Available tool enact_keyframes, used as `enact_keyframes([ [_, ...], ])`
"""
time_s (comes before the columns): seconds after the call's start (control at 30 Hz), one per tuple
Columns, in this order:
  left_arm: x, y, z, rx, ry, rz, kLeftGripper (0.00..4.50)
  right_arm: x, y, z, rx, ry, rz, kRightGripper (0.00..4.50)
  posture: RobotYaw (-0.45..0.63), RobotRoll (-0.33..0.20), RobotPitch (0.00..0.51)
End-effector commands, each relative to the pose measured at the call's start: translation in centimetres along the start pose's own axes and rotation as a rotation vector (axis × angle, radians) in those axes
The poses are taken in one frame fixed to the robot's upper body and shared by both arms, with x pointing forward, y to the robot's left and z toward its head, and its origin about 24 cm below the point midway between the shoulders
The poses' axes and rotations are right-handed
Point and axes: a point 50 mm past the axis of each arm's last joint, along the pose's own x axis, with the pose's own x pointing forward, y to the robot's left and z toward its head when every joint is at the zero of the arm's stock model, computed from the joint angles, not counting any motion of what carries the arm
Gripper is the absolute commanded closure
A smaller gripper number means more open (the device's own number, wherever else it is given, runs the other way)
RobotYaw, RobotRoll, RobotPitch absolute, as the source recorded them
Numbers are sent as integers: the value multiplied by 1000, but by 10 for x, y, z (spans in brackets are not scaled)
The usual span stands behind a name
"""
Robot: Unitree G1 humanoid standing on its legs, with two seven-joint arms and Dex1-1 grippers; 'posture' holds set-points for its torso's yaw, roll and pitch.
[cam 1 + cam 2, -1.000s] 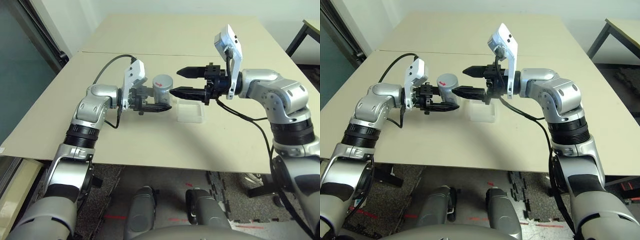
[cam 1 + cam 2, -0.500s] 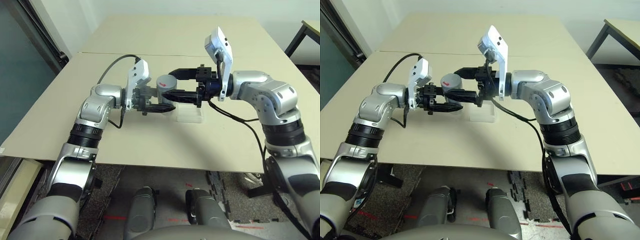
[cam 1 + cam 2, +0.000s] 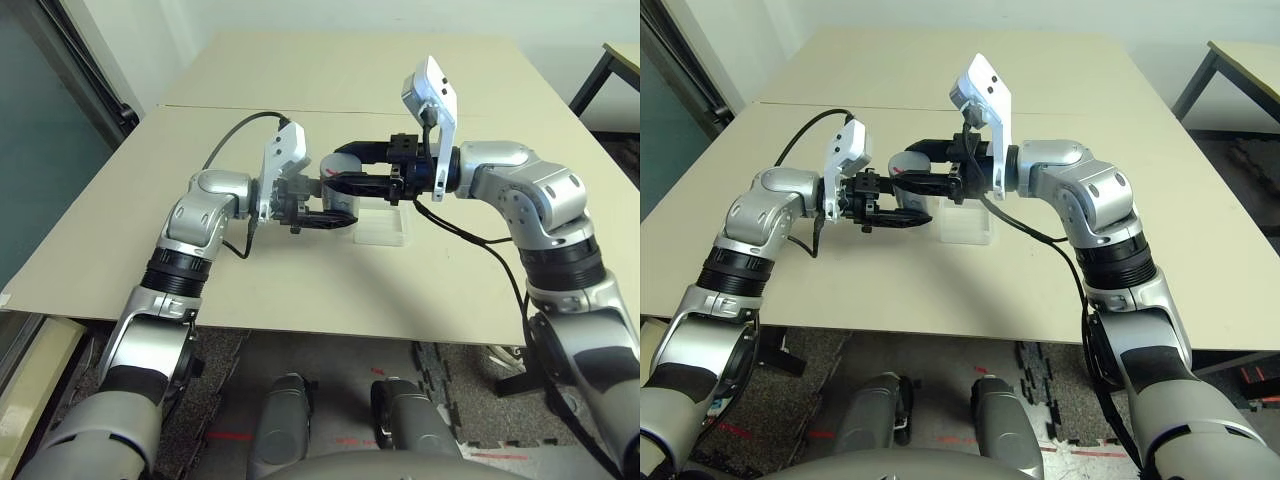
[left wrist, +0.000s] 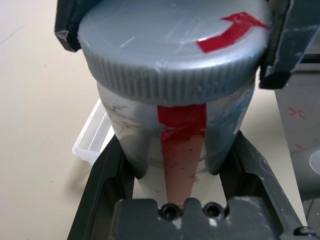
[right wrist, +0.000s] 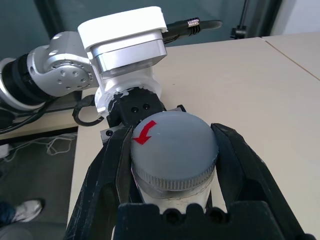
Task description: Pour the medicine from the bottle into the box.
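Note:
My left gripper (image 3: 325, 202) is shut on the body of the silver-grey bottle (image 4: 172, 125) and holds it above the table, tipped toward my right arm. A red strip runs down the bottle's side. Its grey cap (image 5: 172, 145) has a red arrow on top. My right gripper (image 3: 345, 168) comes from the opposite side, one finger pressed on each side of the cap. The left wrist view shows my left gripper (image 4: 180, 167) clamping the bottle's lower body. The clear plastic box (image 3: 383, 228) lies on the table just below and to the right of the bottle.
The tan table (image 3: 300, 290) reaches well beyond both arms, and a seam (image 3: 210, 106) crosses its far part. A black cable (image 3: 470, 230) hangs from my right wrist near the box. A second table's leg (image 3: 600, 70) stands at the far right.
My right gripper slid a little further left over the bottle and its fingers came in onto the cap. My left arm brought the bottle slightly right, closer to the box.

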Motion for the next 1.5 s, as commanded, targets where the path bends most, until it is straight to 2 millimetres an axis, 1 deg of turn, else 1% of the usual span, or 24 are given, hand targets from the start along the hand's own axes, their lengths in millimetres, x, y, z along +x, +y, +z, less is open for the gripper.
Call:
enact_keyframes([
  [0.03, 6, -9, 9, 31, -17, -65, 2001, 0, 0, 6, -24, -33, 118, 1922, 89, 0, 73],
  [0.1, 8, -11, 14, 41, -22, -84, 2001, -1, 0, 9, -62, -55, 251, 1922, 93, 0, 79],
  [0.2, 13, -15, 22, 62, -29, -121, 2001, -2, -11, 11, -68, -56, 418, 1923, 116, 0, 86],
  [0.33, 18, -23, 27, 76, -30, -169, 2001, 8, -31, 20, -166, 4, 499, 1923, 151, 0, 93],
  [0.43, 20, -28, 28, 81, -24, -193, 2001, 19, -38, 27, -217, 15, 503, 1922, 171, 0, 94],
  [0.57, 26, -35, 31, 90, -30, -213, 2001, 31, -44, 35, -260, 5, 495, 1922, 196, 0, 94],
  [0.7, 26, -36, 34, 90, -40, -205, 2001, 31, -47, 36, -251, -14, 476, 1922, 202, 0, 94],
  [0.77, 25, -34, 35, 90, -49, -187, 2001, 27, -49, 34, -237, -13, 462, 1922, 200, 0, 94],
  [0.83, 25, -33, 35, 90, -57, -173, 2001, 21, -51, 32, -217, -17, 446, 1189, 191, 0, 95],
  [0.87, 25, -32, 35, 89, -60, -169, 2001, 18, -51, 31, -212, -19, 440, 926, 180, 0, 94],
  [0.93, 25, -31, 36, 89, -64, -162, 2001, 12, -51, 28, -222, -4, 432, 250, 175, 0, 95],
  [0.97, 24, -31, 36, 88, -67, -158, 2001, 7, -50, 26, -222, -2, 428, 27, 169, 0, 96],
  [1.07, 23, -31, 35, 86, -70, -148, 2001, -4, -44, 24, -204, -22, 407, 0, 161, 0, 95],
  [1.17, 21, -29, 34, 82, -72, -134, 2001, -14, -32, 17, -153, -74, 328, 0, 154, 0, 94],
  [1.33, 18, -24, 36, 83, -81, -116, 2001, -19, -13, 7, -90, -130, 193, 0, 154, 0, 94],
  [1.37, 18, -22, 36, 84, -83, -114, 2001, -21, -13, 7, -79, -143, 156, 0, 92, 0, 89],
  [1.43, 18, -21, 37, 85, -86, -113, 2001, -22, -13, 6, -68, -155, 115, 0, 92, 0, 89],
  [1.5, 18, -22, 38, 86, -87, -116, 2001, -29, -17, 3, -53, -151, 65, 0, 92, 0, 89],
])
